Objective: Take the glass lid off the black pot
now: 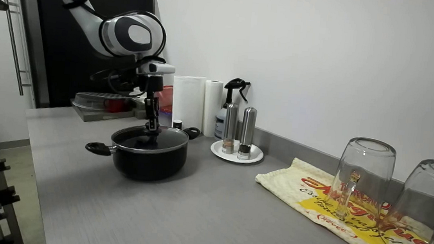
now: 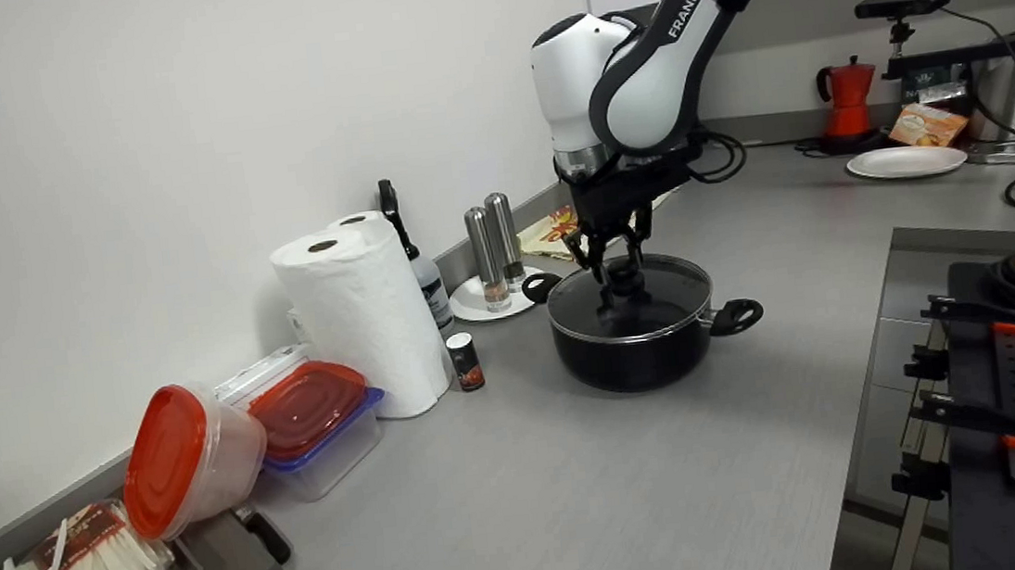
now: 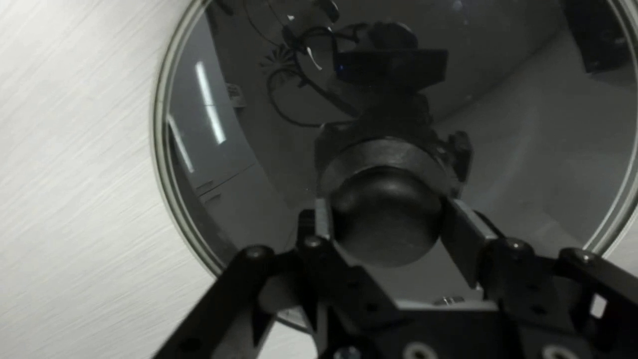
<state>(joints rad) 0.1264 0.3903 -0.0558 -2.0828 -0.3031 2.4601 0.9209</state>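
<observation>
The black pot (image 1: 150,165) stands upright on the grey counter; it also shows in an exterior view (image 2: 636,366). The round glass lid (image 1: 174,140) sits on the pot's rim, level, in both exterior views (image 2: 675,287). In the wrist view the lid (image 3: 528,149) fills most of the picture, with reflections on its glass. Its black knob (image 3: 389,224) is between the two fingers of my gripper (image 3: 386,214), and both finger pads appear to touch it. My gripper points down over the lid's middle in both exterior views (image 1: 152,129) (image 2: 618,267).
Two steel mills (image 1: 240,130) stand on a white plate (image 1: 214,149) beside the pot. Paper towel rolls (image 2: 371,317), a small jar (image 2: 466,363) and plastic containers (image 2: 317,434) line the wall. Upturned glass mugs (image 1: 361,178) stand on a cloth (image 1: 287,175).
</observation>
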